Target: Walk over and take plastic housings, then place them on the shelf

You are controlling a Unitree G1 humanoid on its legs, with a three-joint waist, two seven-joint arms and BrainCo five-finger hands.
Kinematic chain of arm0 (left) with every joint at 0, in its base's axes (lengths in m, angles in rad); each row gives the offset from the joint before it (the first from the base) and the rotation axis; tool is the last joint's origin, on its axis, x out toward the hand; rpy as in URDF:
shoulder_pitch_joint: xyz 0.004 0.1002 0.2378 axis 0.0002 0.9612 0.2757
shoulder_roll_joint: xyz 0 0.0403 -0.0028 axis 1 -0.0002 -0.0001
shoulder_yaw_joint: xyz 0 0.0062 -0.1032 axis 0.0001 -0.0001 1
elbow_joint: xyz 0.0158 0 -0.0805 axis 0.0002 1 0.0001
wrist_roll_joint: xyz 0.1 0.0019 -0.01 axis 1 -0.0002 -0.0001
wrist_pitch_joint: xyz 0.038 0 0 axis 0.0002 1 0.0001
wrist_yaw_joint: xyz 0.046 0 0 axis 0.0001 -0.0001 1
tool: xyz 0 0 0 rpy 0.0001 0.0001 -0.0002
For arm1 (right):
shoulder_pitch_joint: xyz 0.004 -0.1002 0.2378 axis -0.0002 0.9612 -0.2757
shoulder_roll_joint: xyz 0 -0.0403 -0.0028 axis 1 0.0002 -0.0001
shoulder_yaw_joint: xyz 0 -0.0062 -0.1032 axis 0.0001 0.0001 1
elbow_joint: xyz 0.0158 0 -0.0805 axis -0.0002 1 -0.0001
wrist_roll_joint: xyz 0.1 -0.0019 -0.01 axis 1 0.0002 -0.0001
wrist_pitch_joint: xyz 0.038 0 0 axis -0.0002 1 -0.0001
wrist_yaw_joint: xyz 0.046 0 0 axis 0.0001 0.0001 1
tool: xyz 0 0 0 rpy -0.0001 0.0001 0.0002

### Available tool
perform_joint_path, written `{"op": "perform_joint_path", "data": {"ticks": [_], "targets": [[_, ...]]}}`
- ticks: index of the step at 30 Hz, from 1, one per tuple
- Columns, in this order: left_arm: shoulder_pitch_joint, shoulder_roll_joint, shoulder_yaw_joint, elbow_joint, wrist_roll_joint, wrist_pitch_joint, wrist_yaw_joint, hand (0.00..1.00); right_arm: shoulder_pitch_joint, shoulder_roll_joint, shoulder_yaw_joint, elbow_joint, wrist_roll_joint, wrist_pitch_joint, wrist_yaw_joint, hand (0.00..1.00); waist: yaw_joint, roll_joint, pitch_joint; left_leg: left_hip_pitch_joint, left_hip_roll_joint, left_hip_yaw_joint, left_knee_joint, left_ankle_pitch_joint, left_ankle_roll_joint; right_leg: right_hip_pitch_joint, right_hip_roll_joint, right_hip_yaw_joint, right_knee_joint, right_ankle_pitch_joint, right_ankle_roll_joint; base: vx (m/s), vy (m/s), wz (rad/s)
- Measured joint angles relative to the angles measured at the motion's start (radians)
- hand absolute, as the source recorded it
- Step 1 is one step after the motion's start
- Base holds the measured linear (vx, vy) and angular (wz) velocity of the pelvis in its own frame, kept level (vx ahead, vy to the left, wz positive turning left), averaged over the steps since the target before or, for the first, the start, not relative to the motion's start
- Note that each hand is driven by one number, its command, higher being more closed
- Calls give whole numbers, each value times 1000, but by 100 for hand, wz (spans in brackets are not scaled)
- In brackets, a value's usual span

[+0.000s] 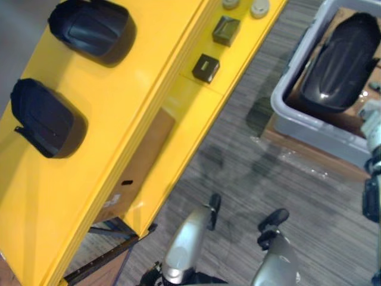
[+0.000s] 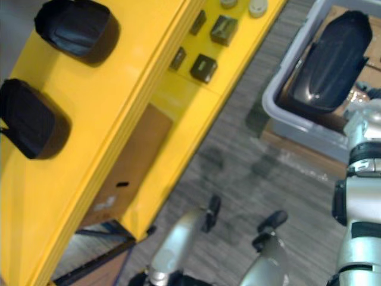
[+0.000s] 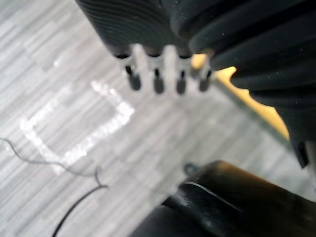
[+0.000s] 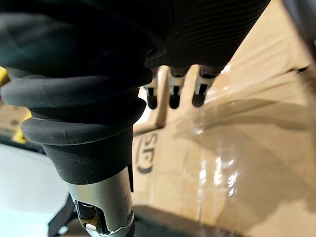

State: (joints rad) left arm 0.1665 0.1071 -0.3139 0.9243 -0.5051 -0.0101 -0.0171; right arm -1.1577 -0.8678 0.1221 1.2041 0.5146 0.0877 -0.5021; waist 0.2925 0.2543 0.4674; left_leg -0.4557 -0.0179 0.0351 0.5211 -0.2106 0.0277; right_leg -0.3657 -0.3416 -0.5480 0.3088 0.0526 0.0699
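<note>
Shelving came first in the left eye view: a broad bright-yellow metal shelf (image 1: 119, 119) ran slantwise across the left. Two matte black plastic housings lay on its top tier, well apart, one farther (image 1: 89, 27) and one nearer (image 1: 44, 119). They were probably spaced so that each could sit flat without touching the other. Both were rounded, shell-like and dull in finish. On the lower tier sat two small black boxes (image 1: 206, 68) and two pale round caps (image 1: 259, 7), with a brown cardboard panel (image 1: 143, 161) below. To the right, on the grey striped carpet (image 1: 268, 179), stood a light-grey plastic bin (image 1: 297, 119). It held a third housing, a long glossy black shell (image 1: 342, 62), tilted against the bin's inside. That one looked like the piece left to fetch.

The right eye view gave the same layout, and further small dark boxes (image 2: 178, 58) showed tucked under the top tier.

In the left wrist view, the left hand (image 3: 158, 81) hung over the carpet with its fingers relaxed and nothing in them. A pale tape outline (image 3: 74, 133) marked the floor below.

In the right wrist view, the right hand (image 4: 174, 96) was likewise slack and empty. It was poised above a shiny brown cardboard sheet (image 4: 247, 148), apparently by the bin, which would suit a reach for the glossy shell.
</note>
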Motion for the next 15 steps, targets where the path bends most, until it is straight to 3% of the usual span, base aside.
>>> {"op": "perform_joint_path", "data": {"ticks": [9,13,15], "targets": [[-1,-1,-10,1,-5,-5,-6,0,0,-3,18,-16,-18,17,46,0,10,9,-6,-22,4,-1,6,0,-1,-23,-3,-5,14,-13,-2,-3,3,1],[-3,-7,-15,4,-9,-7,-8,0,0,-15,22,-14,-20,62,65,0,25,22,-16,-26,4,0,8,0,-1,-24,-4,-7,16,-14,-1,-2,6,1],[-10,-7,-23,14,-31,-6,-18,0,-1,-35,40,-17,-33,113,79,0,27,26,-19,-34,4,-6,9,0,-1,-24,-4,-19,16,-15,-1,-16,21,9]]}}
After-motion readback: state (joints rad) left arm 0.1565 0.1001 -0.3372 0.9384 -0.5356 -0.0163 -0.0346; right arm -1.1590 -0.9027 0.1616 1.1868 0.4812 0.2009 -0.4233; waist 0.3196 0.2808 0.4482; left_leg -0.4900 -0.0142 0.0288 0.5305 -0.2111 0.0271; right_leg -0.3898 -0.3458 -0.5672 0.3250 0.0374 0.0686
